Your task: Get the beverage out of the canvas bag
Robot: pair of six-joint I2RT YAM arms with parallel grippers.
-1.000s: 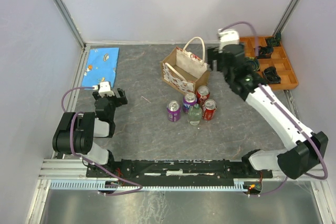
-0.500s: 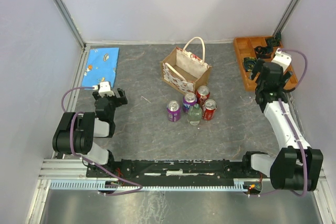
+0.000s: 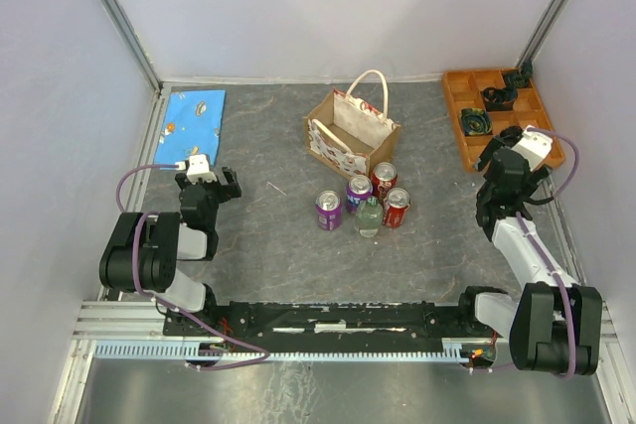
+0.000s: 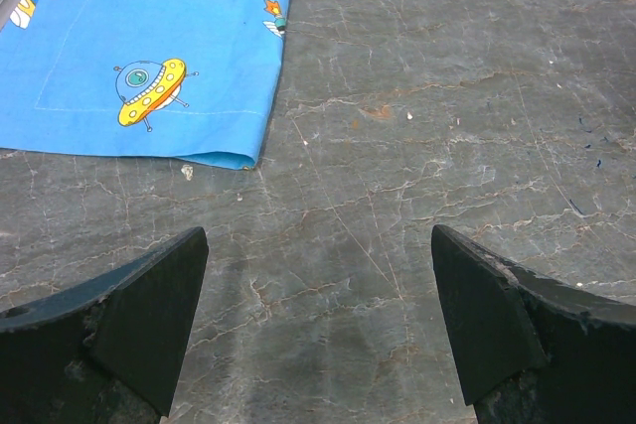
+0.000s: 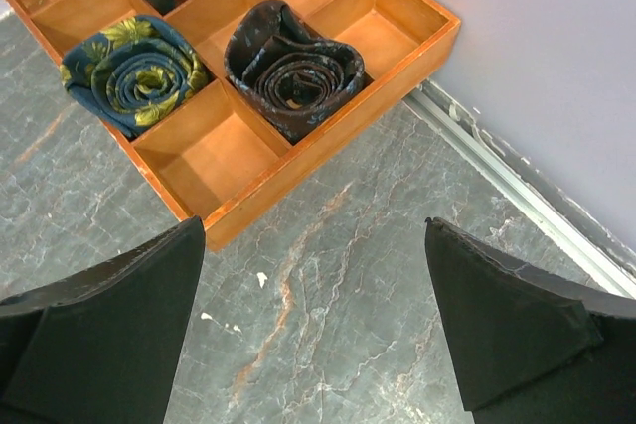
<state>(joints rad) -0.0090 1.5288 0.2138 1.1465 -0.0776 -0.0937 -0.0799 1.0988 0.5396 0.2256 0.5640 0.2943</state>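
The canvas bag stands upright at the table's middle back, mouth open, cream handles up; its brown inside and cream printed outside show. In front of it stand the beverages: two purple cans, two red cans and a clear bottle. My right gripper is far right of the bag, open and empty, over bare table at the near edge of the orange tray. My left gripper rests open and empty over the table at the left.
The orange compartment tray in the back right corner holds rolled fabrics. A blue printed cloth lies at the back left. White walls and metal rails bound the table.
My right arm has swung away from beside the bag to the right and folded back near the tray, gripper still open. The left arm, bag and drinks have not moved.
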